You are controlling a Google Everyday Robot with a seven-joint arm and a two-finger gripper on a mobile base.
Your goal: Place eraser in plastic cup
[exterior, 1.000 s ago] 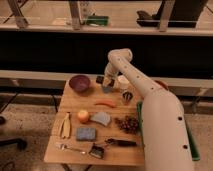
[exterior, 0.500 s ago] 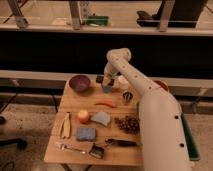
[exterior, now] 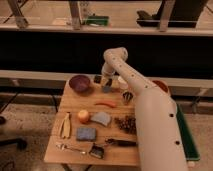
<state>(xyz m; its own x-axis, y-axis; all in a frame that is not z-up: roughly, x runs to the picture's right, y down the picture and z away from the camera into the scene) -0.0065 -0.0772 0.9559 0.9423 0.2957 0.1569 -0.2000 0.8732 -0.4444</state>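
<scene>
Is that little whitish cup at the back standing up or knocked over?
Upright: the small whitish-cream round plastic cup shows its open rim on top, beside the robot's gripper on the wooden table.

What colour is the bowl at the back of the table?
Dark purple bowl, camera view; the gripper hangs just right of it.

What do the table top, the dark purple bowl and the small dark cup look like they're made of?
Table top: pale wood, matte. Dark purple bowl: probably plastic or glazed ceramic, smooth. Small dark cup: metal-looking, faint glints. The gripper hangs beside the whitish plastic cup.
</scene>
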